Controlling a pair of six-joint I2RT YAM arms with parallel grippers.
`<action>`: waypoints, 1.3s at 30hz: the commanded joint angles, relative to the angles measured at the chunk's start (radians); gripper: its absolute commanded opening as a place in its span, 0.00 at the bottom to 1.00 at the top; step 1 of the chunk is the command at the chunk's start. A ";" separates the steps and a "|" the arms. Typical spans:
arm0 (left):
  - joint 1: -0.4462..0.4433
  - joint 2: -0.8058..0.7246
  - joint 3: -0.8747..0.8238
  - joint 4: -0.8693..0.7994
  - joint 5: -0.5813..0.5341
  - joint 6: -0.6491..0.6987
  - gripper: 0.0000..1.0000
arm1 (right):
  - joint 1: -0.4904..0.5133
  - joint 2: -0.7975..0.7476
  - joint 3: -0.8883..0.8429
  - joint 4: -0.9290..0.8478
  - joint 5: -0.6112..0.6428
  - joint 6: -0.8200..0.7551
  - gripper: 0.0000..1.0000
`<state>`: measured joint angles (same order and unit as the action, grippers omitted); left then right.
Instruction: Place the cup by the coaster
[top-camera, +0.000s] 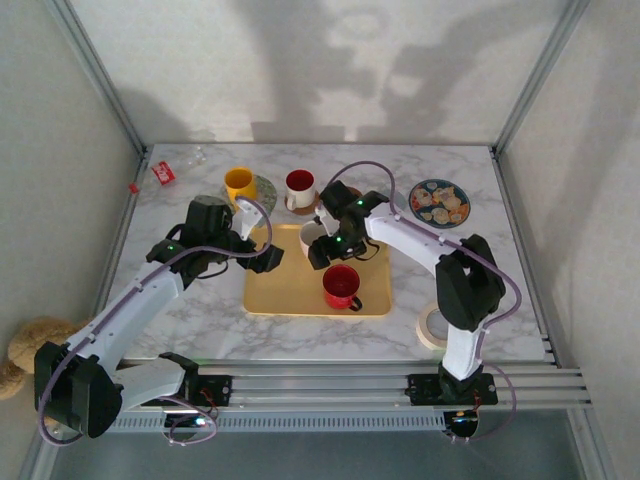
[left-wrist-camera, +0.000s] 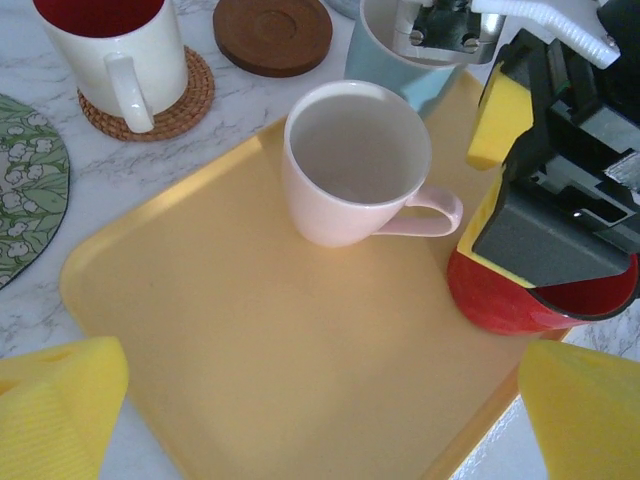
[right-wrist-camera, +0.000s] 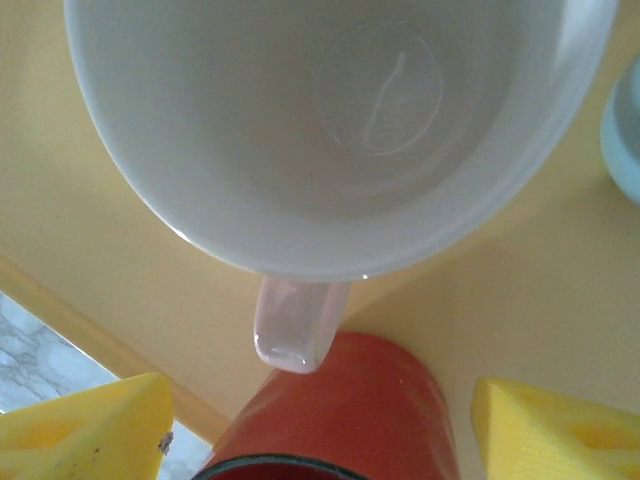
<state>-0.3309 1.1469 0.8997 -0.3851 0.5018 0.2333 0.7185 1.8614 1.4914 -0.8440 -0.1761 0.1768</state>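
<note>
A pale pink cup (left-wrist-camera: 355, 165) stands upright on the yellow tray (left-wrist-camera: 230, 330), its handle (right-wrist-camera: 295, 320) pointing at a red cup (right-wrist-camera: 340, 410) right beside it. My right gripper (right-wrist-camera: 320, 430) hangs over them, open, with a yellow pad (right-wrist-camera: 85, 430) on each side of the handle and neither touching it. From above, this gripper (top-camera: 318, 245) covers most of the pink cup. An empty brown wooden coaster (left-wrist-camera: 272, 30) lies on the marble just beyond the tray. My left gripper (left-wrist-camera: 320, 410) is open over the tray's left edge, holding nothing.
A white cup with a red inside (left-wrist-camera: 110, 50) sits on a woven coaster. A light blue cup (left-wrist-camera: 395, 60) stands at the tray's far edge. A yellow cup (top-camera: 239, 183) rests on a green floral mat (left-wrist-camera: 25, 190). A food plate (top-camera: 439, 202) and tape roll (top-camera: 432, 326) lie to the right.
</note>
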 joint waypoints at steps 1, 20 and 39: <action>0.013 -0.012 -0.004 0.018 0.017 0.011 1.00 | 0.015 0.023 0.020 0.016 0.028 0.023 0.76; 0.023 -0.012 -0.008 0.031 0.023 0.011 1.00 | 0.016 0.113 0.064 0.049 0.071 0.046 0.58; 0.029 -0.004 -0.008 0.028 0.032 0.013 1.00 | 0.023 0.135 0.079 0.058 0.112 0.043 0.41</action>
<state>-0.3122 1.1469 0.8989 -0.3744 0.5083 0.2333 0.7338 1.9739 1.5368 -0.7887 -0.0937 0.2245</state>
